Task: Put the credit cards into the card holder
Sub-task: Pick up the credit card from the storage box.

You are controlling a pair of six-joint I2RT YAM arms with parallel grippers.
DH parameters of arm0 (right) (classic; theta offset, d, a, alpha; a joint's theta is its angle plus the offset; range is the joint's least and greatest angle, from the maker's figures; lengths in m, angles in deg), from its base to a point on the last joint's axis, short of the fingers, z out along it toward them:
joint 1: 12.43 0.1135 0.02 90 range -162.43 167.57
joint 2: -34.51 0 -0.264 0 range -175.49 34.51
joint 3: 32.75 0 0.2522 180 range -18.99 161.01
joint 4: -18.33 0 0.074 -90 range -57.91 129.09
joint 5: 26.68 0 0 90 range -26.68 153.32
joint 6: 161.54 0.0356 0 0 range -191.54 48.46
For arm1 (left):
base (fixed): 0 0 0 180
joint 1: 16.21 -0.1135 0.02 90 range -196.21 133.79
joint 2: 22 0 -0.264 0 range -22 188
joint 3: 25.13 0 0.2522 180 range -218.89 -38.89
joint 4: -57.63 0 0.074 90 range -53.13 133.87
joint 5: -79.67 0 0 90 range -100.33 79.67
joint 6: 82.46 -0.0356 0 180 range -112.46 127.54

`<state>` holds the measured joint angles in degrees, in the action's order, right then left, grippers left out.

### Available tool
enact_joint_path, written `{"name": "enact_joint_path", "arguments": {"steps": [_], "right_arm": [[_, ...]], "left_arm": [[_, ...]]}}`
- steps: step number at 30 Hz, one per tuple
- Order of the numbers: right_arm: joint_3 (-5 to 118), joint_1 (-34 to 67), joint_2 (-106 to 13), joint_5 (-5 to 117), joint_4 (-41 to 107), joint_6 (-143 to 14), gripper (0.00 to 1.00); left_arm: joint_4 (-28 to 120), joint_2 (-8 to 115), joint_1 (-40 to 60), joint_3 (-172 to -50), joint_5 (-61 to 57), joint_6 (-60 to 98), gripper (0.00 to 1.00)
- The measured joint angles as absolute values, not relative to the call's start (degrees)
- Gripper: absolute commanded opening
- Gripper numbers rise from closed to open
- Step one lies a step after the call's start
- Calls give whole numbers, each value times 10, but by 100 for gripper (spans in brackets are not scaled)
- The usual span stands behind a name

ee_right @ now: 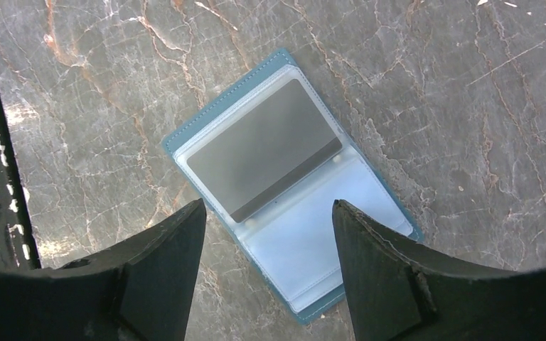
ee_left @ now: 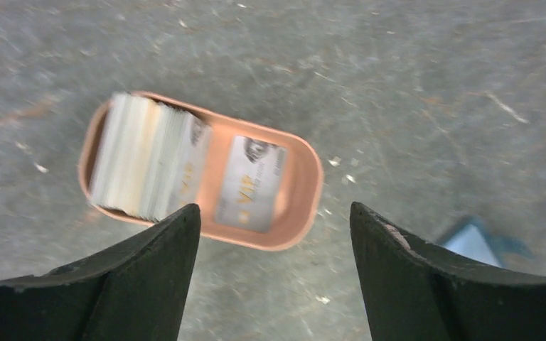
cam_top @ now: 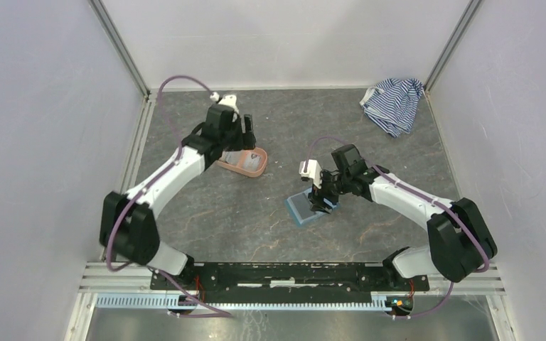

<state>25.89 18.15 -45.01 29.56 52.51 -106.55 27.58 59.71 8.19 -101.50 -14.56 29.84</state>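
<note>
We see the credit cards (ee_left: 149,167) packed in a stack, apparently on edge, at one end of the salmon-pink tray (ee_left: 307,186). One loose VIP card (ee_left: 250,183) lies flat beside them on the tray floor. Our left gripper (ee_left: 274,209) hangs above the tray's near rim, jaws apart with nothing between them. The card holder (ee_right: 306,256) lies open on the desk (ee_right: 469,106), with a grey card (ee_right: 263,160) in one clear pocket. Our right gripper (ee_right: 269,206) hovers over it, jaws apart and empty. We judge the cards light, stiff and slick, so pinching one upright card across its faces looks easier than prying up the flat one.
</note>
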Motion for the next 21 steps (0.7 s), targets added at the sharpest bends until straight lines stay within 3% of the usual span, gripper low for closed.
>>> {"name": "enact_joint_path", "arguments": {"steps": [6,14,21], "right_arm": [[259,178,-450,277,528,-1065,72],[259,178,-457,267,528,-1065,72],[259,178,-467,260,532,-1065,72]], "left_arm": [[179,719,80,-1138,-246,197,78],[131,788,87,-1164,-331,99,88],[126,854,90,-1191,-377,33,92]]}}
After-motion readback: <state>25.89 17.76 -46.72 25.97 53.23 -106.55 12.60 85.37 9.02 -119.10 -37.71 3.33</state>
